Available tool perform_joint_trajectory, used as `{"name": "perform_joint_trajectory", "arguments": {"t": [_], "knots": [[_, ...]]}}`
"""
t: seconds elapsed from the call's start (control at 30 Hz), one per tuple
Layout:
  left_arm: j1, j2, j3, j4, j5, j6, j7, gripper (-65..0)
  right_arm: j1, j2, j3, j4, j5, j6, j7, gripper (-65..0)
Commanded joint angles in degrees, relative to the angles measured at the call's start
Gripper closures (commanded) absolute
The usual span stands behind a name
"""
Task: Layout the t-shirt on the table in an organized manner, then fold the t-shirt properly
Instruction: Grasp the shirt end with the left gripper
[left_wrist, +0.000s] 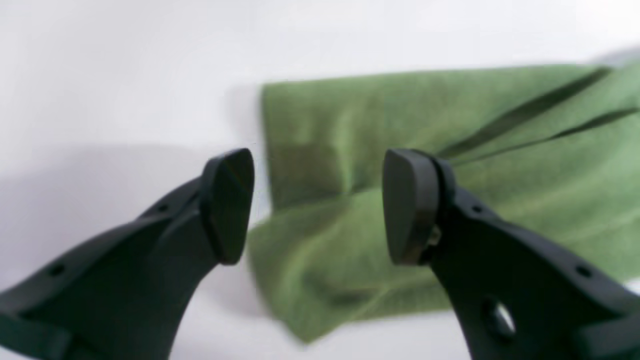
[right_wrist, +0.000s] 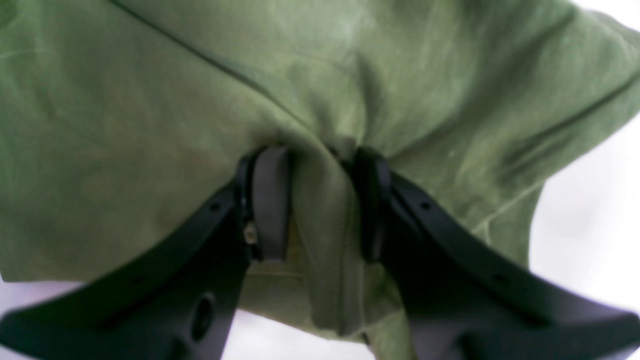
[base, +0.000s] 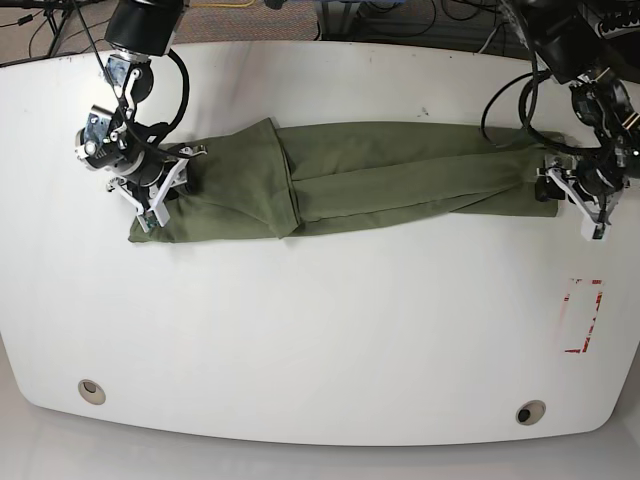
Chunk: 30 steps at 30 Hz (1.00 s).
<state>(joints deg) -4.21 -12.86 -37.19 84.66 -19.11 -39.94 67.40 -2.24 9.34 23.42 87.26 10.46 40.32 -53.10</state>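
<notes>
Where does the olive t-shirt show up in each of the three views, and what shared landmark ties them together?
Left wrist: the t-shirt fills centre and right, its end beyond the open left gripper.
Right wrist: it fills most of the frame, a fold pinched in the right gripper.
Base: a long band across the upper middle.
Shared landmark: the white table.

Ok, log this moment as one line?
t-shirt: long folded band on table | right gripper: pinching a fold at one end | left gripper: open, empty, at other end
</notes>
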Motion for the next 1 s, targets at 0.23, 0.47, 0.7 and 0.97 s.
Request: {"name": "perform_joint_trajectory", "arguments": {"t": [0.23,0.47,0.7,0.97], "knots": [[-3.40,-3.01,-5.93,0.57,-13.37,-0.06,7.90,-50.7,0.09,0.28,0.01,-0.19,-2.33,-0.32,-2.77,-19.8],[-2.34,-3.09,-6.02,-0.66,-14.51,-0.06,8.87,-50.7,0.09,0.28,0.01,-0.19,-2.33,-0.32,-2.85,-19.8],[-2.08,-5.29,-6.11,-9.37,-14.69,-0.06,8.69,-50.7,0.09,0.28,0.01,-0.10,-2.24,-0.32,-2.85,-19.8],[-1.11,-5.55,-5.93,-13.50,-14.78,-0.06,7.29,-50.6,0.00,0.28,0.01,-0.10,-2.15,-0.32,-2.85,-19.7]]}}
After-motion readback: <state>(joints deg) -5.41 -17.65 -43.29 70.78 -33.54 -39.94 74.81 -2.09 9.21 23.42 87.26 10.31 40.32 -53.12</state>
